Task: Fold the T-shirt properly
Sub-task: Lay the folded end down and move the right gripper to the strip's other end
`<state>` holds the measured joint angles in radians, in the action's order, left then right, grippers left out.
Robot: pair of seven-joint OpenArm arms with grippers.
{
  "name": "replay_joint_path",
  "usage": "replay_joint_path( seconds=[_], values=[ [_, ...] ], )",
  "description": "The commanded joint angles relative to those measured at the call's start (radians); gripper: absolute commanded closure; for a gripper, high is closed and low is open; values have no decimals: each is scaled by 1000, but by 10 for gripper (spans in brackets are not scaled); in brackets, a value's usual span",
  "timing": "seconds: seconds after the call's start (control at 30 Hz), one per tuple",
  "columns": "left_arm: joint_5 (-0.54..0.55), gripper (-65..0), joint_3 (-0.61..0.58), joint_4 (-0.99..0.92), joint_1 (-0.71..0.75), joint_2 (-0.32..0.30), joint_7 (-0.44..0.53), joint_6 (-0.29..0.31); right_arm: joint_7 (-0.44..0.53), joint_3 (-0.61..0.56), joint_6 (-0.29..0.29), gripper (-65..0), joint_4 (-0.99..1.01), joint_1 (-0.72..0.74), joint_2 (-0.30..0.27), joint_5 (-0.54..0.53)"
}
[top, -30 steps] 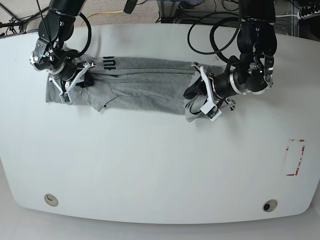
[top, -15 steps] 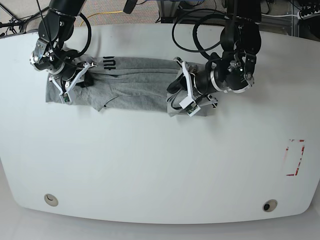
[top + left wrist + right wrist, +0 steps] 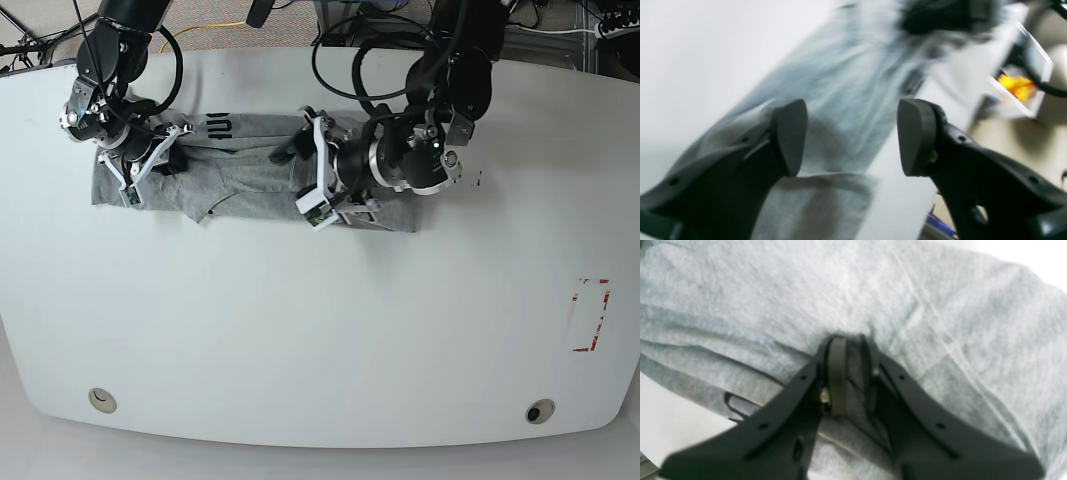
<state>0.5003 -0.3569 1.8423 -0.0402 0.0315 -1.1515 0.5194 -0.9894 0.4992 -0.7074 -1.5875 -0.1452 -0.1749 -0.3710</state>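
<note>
Your left gripper (image 3: 851, 136) is open above the T-shirt (image 3: 250, 170); your right gripper (image 3: 850, 373) pinches its cloth.

t-shirt (image 3: 255, 175) flat across table (image 3: 320, 330) far side, left gripper (image 3: 308, 170) over its middle

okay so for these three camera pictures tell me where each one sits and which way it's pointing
Base: high above the white table, looking down; both arms show, left gripper on the view's right side, right gripper on its left.
Left wrist: on the left arm, looking past its open fingers along the T-shirt.
Right wrist: on the right arm, close over grey cloth pinched between its fingers.
All three share the T-shirt.
</note>
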Motion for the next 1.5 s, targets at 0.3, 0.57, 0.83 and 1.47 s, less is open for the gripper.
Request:
replay_joint_path(
  seconds=[0.3, 0.57, 0.83, 1.47],
  values=[
    [-150, -397, 235, 41, -50, 26, -5, 0, -47, 6, 9, -86, -6, -3, -8, 45],
    [-171, -397, 244, 59, 21, -98, 20, 6, -75, 8, 9, -171, -124, -1, -7, 5],
    [-177, -397, 239, 83, 115, -169, 127, 6, -173, 82, 9, -474, -225, -1, -10, -178],
    [-177, -397, 244, -207, 122, -173, 264, 0, -407, 568, 9, -650, -109, 140, -107, -356]
  ],
)
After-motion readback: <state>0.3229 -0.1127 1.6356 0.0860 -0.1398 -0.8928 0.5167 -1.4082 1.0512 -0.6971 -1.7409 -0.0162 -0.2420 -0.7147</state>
